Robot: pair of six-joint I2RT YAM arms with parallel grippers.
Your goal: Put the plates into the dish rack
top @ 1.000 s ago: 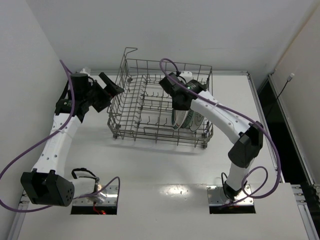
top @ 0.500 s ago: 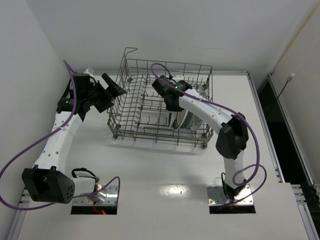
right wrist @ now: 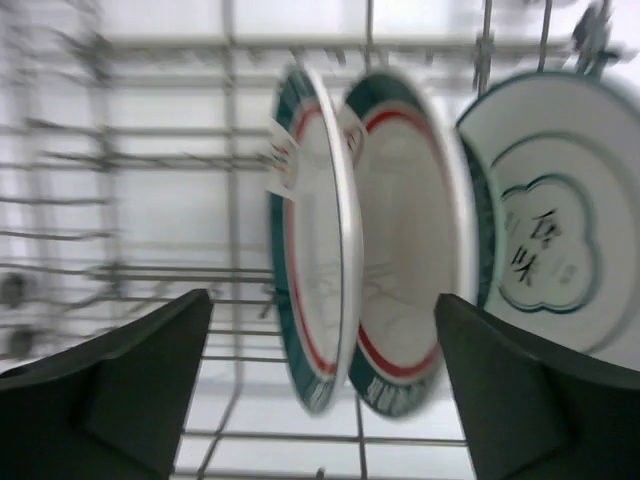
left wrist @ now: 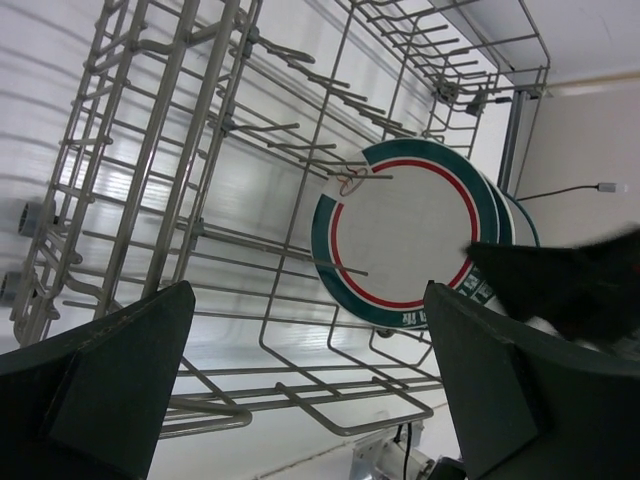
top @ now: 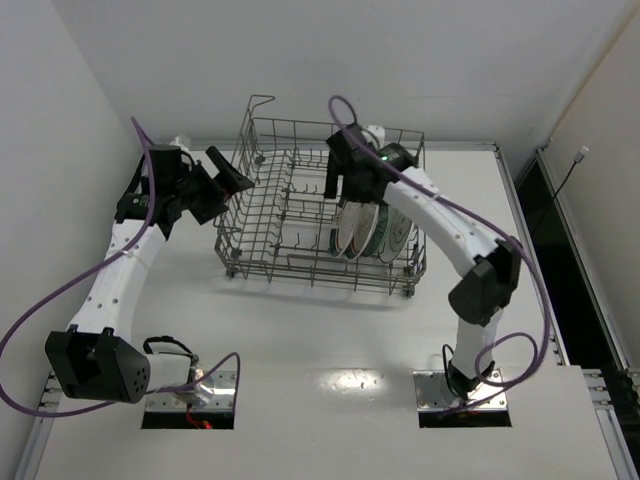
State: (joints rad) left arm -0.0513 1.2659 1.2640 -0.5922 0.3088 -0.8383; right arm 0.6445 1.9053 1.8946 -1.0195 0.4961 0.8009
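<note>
Seen on edge between tines at right end of grey metal wire dish rack (top: 285,215): round white plates with green-and-red rim bands (top: 350,232), just ahead of spread-open right gripper (right wrist: 322,298); left gripper (left wrist: 310,290) likewise spread wide, outside rack's left wall

Nothing can be read; the dark mark (right wrist: 535,255) on the rightmost plate (right wrist: 565,130) is too blurred

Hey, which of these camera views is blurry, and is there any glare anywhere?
Right wrist: motion-blurred, the plates and dish rack wires smeared. Left wrist: sharp on the front plate, its own dark fingers soft. Top external: crisp, one glare patch on the table between the arm bases.
</note>
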